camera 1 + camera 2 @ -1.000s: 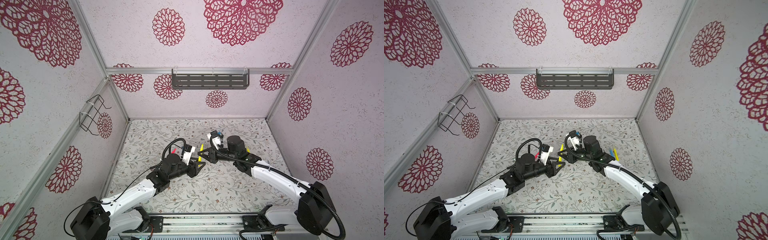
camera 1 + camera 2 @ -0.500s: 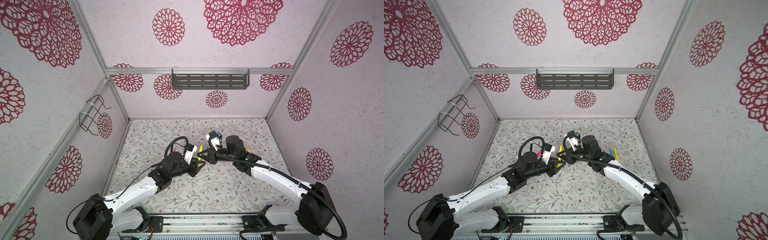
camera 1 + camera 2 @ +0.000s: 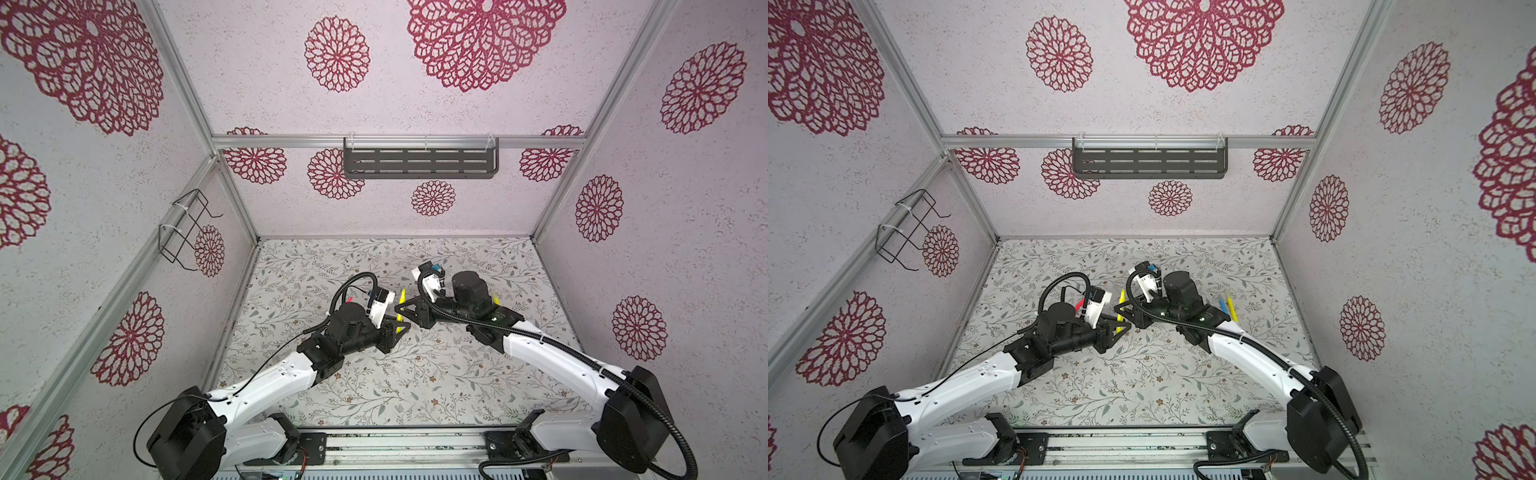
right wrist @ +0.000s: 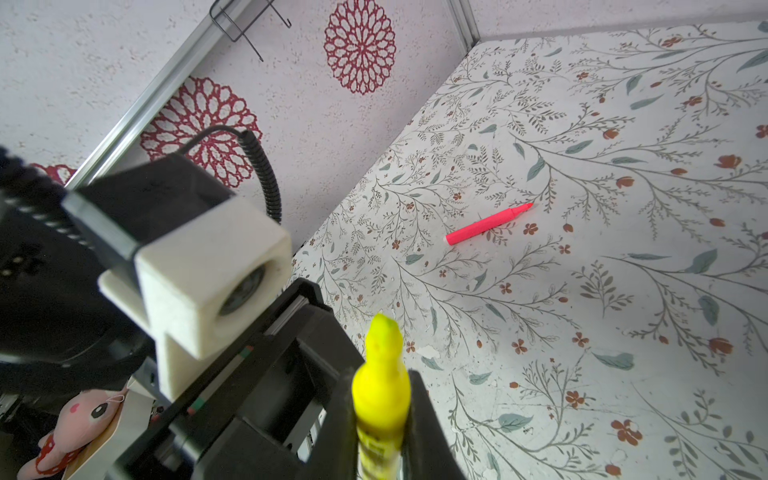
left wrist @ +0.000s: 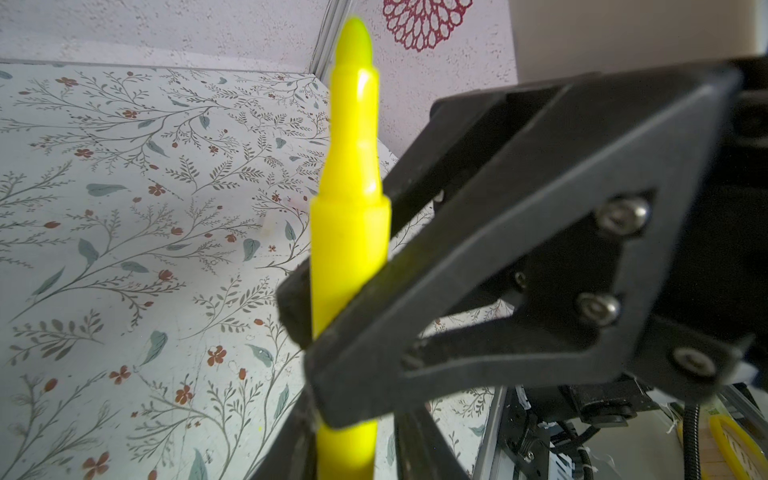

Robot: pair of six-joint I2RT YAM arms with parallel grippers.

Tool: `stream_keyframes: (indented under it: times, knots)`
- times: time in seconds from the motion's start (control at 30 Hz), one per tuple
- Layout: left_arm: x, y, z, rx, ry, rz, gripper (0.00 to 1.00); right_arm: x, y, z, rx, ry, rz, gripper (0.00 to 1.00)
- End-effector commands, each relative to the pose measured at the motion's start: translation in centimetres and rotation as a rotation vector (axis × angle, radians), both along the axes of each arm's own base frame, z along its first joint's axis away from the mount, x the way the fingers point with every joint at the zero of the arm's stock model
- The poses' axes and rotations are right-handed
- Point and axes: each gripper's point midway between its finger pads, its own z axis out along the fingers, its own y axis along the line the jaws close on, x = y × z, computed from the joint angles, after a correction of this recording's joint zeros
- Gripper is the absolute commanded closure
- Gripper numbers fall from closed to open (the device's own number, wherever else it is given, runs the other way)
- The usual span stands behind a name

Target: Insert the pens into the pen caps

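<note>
A bright yellow pen [image 3: 402, 296] stands nearly upright above the mat's middle, tapered tip up. My right gripper [image 4: 382, 399] is shut on its barrel, which is also plain in the left wrist view [image 5: 353, 232]. My left gripper [image 3: 404, 327] is level with the pen's lower end, one jaw on each side. One jaw lies against the pen and a thin gap shows at the other. A red-pink pen [image 4: 488, 224] lies on the mat behind the left wrist. A faint whitish tube, perhaps a pen cap [image 5: 271, 226], lies farther off.
A blue pen [image 3: 1222, 305] and a second yellow pen [image 3: 1231, 308] lie side by side on the floral mat [image 3: 1142, 386] behind the right arm. A dark slotted shelf [image 3: 419, 162] hangs on the back wall and a wire holder [image 3: 187, 228] on the left wall.
My left gripper has edged in toward the held yellow pen and its jaws have narrowed around the pen's lower end. The right gripper has stayed put, still gripping the pen.
</note>
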Motion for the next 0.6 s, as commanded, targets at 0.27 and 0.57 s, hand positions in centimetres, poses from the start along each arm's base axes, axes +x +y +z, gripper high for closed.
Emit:
stream_keyframes:
  times: [0.27,0.57]
  knots:
    - [0.1,0.1,0.6,-0.021,0.001,-0.005,0.83,0.2,-0.2,3.1,0.046,-0.093,-0.015,0.95]
    - [0.7,0.9,0.2,-0.004,0.001,0.040,1.00,0.3,-0.4,3.2,0.045,-0.095,-0.028,0.77]
